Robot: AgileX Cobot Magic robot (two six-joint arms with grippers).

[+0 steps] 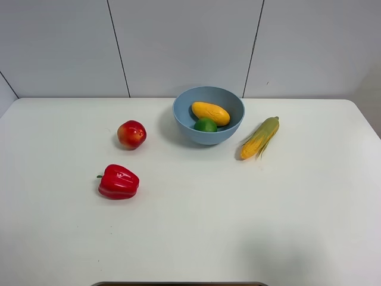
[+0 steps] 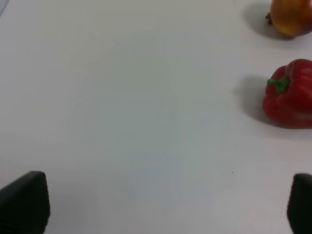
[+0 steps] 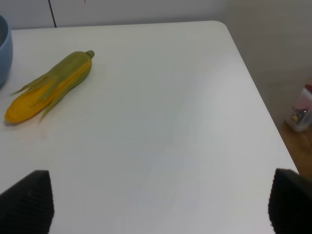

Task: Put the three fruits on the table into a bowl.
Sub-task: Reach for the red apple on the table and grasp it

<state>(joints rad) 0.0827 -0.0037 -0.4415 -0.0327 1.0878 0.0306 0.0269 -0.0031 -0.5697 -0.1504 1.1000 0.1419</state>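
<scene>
The light blue bowl (image 1: 208, 115) stands at the back middle of the white table (image 1: 190, 238). The yellow-orange mango (image 1: 210, 112) and the green lime (image 1: 206, 125) lie inside it. The red apple (image 1: 131, 134) sits on the table left of the bowl; it also shows in the left wrist view (image 2: 291, 17). My left gripper (image 2: 161, 207) is open and empty over bare table, apart from the apple and the red bell pepper. My right gripper (image 3: 158, 202) is open and empty over bare table. Neither gripper shows in the exterior high view. The bowl's rim (image 3: 4, 53) shows in the right wrist view.
A glossy red bell pepper (image 1: 118, 182) lies in front of the apple, also in the left wrist view (image 2: 290, 93). A corn cob with green husk (image 1: 260, 137) lies right of the bowl, also in the right wrist view (image 3: 51, 85). The table's right edge (image 3: 253, 92) drops to the floor.
</scene>
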